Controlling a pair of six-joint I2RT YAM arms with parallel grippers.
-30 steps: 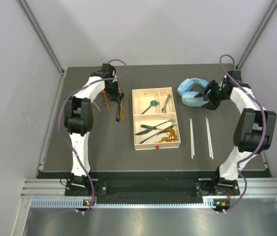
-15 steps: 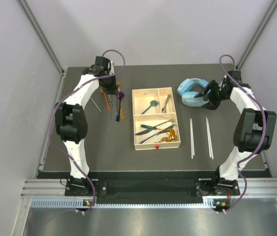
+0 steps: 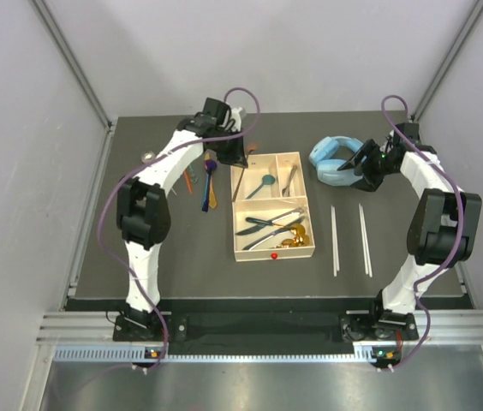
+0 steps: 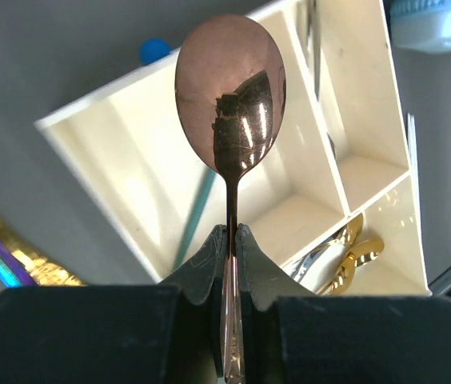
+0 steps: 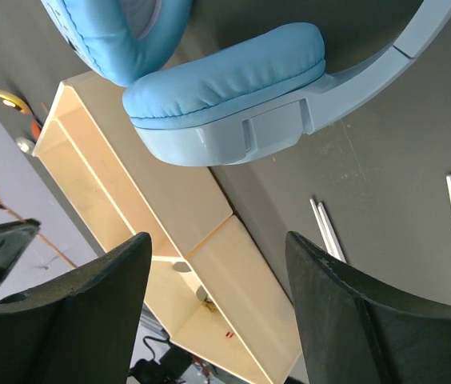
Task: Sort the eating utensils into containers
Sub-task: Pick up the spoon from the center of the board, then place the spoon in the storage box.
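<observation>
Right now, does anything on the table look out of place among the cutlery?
Yes. The light-blue headphones lie on the table beside the far right corner of the tray, just in front of the open right gripper. They are not an eating utensil, so they do not belong in this sorting. Nothing looks spilled or damaged.

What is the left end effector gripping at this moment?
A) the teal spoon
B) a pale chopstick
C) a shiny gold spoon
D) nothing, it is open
C: in the left wrist view the left end effector is shut on the handle of a shiny gold spoon, with the cream tray behind its bowl.
</observation>
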